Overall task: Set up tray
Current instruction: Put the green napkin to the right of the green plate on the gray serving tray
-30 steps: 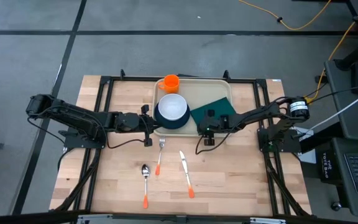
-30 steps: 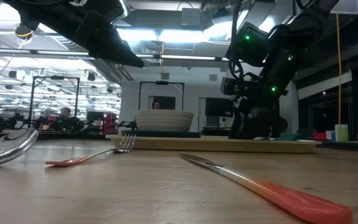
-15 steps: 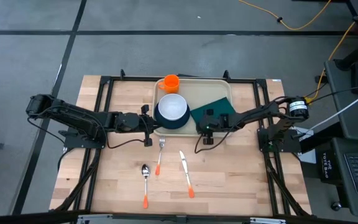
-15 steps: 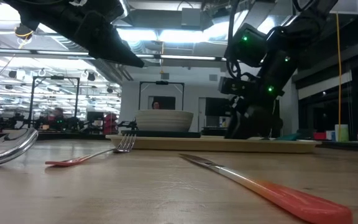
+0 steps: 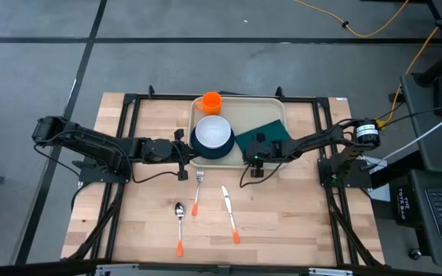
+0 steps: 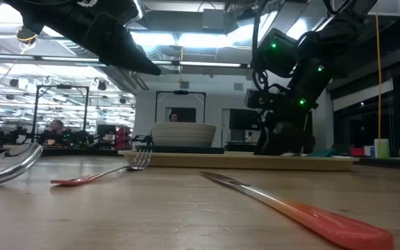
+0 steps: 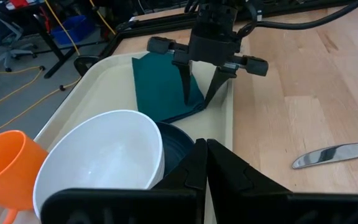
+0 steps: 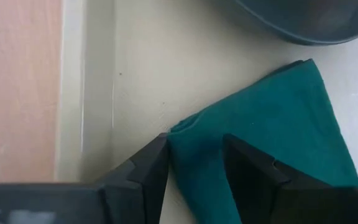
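- The tray (image 5: 304,116) lies on the worktop (image 5: 298,218) at its far middle, and the right arm's fingers stand over the tray's near edge.
- The green napkin (image 5: 271,134) lies flat on the tray; one corner of it sits between the right fingers (image 8: 148,171), with no gap showing on either side.
- The right gripper (image 7: 201,93) points down at that napkin corner, its fingers parted; the fingertips are at or just above the tray floor, and whether they touch the cloth cannot be told.
- Beside those fingers, toward the left arm, a white bowl (image 5: 213,132) sits in a dark teal plate (image 5: 202,151) on the tray.
- An orange cup (image 5: 209,101) stands on the tray's far edge, beyond the bowl.
- The left gripper (image 7: 205,155) hovers just beside the tray's edge next to the plate, its fingers pressed together and holding nothing.
- Nearer than both pairs of fingers, on bare worktop, lie a fork (image 5: 198,192), a knife (image 5: 229,214) and a spoon (image 5: 179,227), each with an orange handle.
- The fork's tines lie just short of the tray's near rim; the knife and spoon lie well apart from it.
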Action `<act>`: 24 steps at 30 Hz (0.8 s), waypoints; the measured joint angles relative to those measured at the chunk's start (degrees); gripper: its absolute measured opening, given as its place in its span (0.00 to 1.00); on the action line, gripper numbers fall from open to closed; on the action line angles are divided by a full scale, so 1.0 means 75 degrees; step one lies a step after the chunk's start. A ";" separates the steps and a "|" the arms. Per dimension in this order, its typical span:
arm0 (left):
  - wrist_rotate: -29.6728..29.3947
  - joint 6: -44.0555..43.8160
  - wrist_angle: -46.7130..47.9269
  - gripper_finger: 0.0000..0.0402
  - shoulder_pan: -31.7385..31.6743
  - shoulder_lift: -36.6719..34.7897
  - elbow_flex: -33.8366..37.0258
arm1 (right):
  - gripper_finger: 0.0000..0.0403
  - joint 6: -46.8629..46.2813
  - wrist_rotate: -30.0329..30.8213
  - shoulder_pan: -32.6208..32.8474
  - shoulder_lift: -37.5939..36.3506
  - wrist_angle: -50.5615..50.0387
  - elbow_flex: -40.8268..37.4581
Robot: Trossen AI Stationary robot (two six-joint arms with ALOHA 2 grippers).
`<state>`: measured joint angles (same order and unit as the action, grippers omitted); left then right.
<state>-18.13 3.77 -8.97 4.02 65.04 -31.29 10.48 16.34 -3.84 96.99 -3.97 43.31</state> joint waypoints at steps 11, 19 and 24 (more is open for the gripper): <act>0.0000 0.0000 0.0000 0.00 -0.0001 0.0000 0.0000 | 0.06 -0.0411 -0.0105 -0.0003 0.0009 -0.0018 0.0000; 0.0000 0.0000 -0.0001 0.01 -0.0001 0.0000 0.0000 | 0.03 0.0175 -0.0033 0.0000 -0.0057 -0.0185 0.0000; 0.0000 0.0000 0.0006 0.00 -0.0001 0.0000 0.0000 | 0.03 0.0704 0.0252 -0.0039 -0.0289 -0.0729 0.0000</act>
<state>-18.13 3.77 -8.93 4.01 65.03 -31.29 15.76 18.23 -4.13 94.82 -9.44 43.31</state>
